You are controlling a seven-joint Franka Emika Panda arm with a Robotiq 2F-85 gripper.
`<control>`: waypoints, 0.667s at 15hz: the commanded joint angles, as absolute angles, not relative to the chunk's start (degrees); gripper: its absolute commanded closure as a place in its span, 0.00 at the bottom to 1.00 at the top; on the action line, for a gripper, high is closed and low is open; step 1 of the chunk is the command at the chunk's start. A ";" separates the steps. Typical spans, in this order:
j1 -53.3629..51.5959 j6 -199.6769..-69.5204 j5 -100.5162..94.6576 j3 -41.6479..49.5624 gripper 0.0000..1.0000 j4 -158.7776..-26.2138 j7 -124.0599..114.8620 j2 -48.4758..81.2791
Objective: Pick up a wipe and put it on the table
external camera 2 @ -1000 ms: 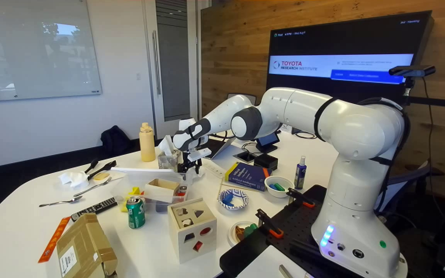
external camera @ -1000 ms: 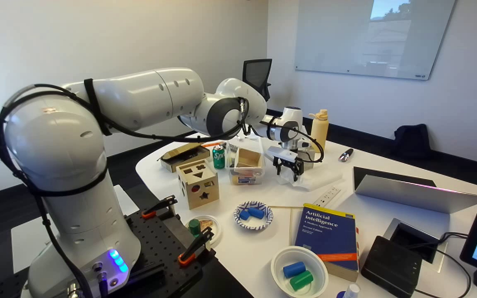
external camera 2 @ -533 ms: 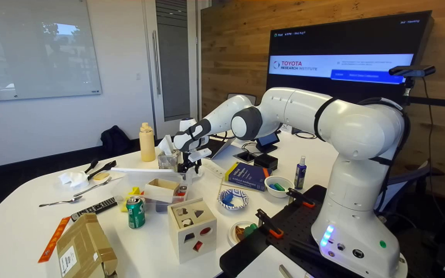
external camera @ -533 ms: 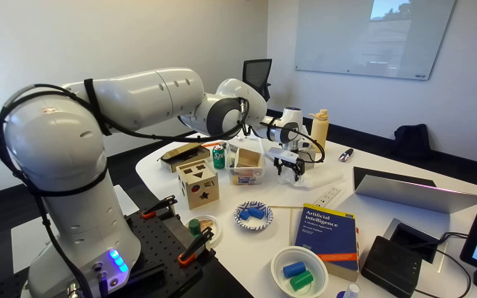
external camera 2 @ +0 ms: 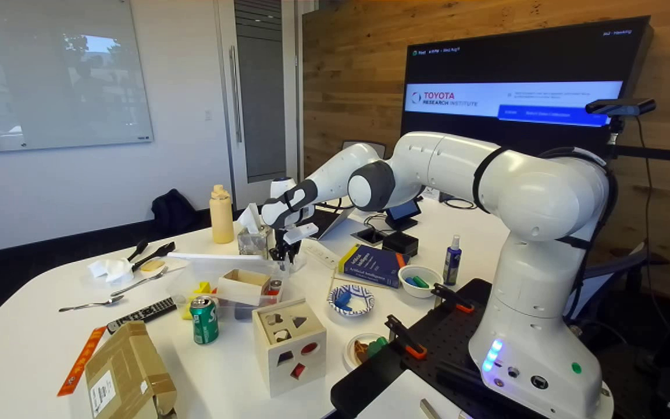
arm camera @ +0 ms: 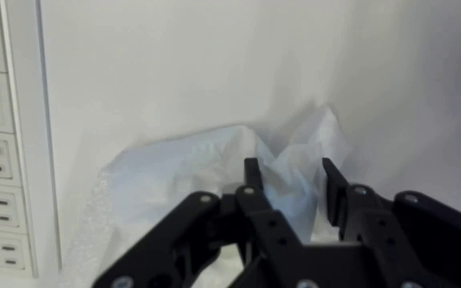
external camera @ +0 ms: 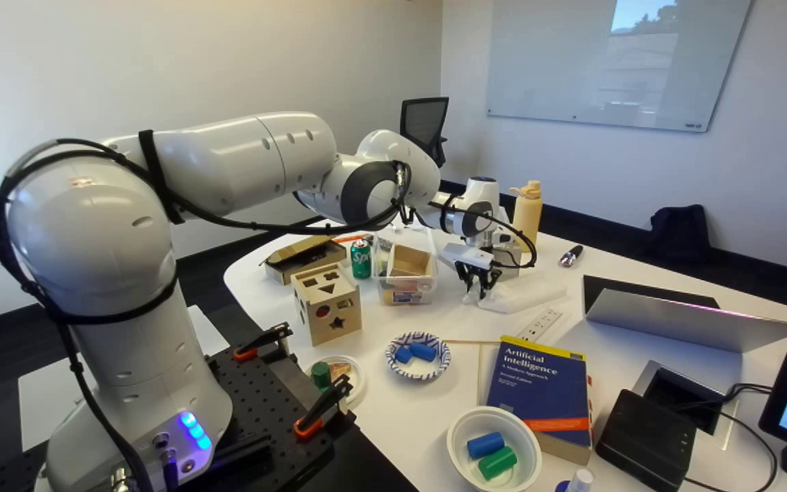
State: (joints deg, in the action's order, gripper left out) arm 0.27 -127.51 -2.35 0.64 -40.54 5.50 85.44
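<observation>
end effector (arm camera: 291,171) partly spread, wipe (arm camera: 293,190) bunched between

Table (external camera 2: 21,331): white, as we see it.
Can (external camera 2: 205,325): upright, near the wooden cube (external camera 2: 281,372).
Spray bottle (external camera 2: 452,263): upright near the white bowl (external camera: 496,418).

Wipe (arm camera: 174,172): white. Fingers (arm camera: 335,192): black. Counter (external camera: 407,413): white. Paper bowl (external camera: 440,355): white, blue zigzag pattern. Plain bowl (external camera: 529,437): white; contents, blue cylinder (external camera: 486,445) and green cylinder (external camera: 497,463). Textbook (external camera: 537,396): dark blue, yellow top edge, orange band. Sprite can (external camera 2: 204,320): green. Water bottle (external camera 2: 221,218): pale yellow. Spray bottle (external camera 2: 452,266): deep blue. Clamps (external camera: 325,404): black, orange.
</observation>
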 commanded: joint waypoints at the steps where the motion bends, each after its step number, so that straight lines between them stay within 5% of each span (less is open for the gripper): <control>1: 0.03 -129.13 -3.13 1.18 0.88 -43.19 6.28 84.01; 3: 0.03 -128.42 -2.92 1.03 1.00 -44.10 6.09 83.30; 10: 0.78 -122.79 -2.21 1.16 0.99 -53.35 4.08 75.55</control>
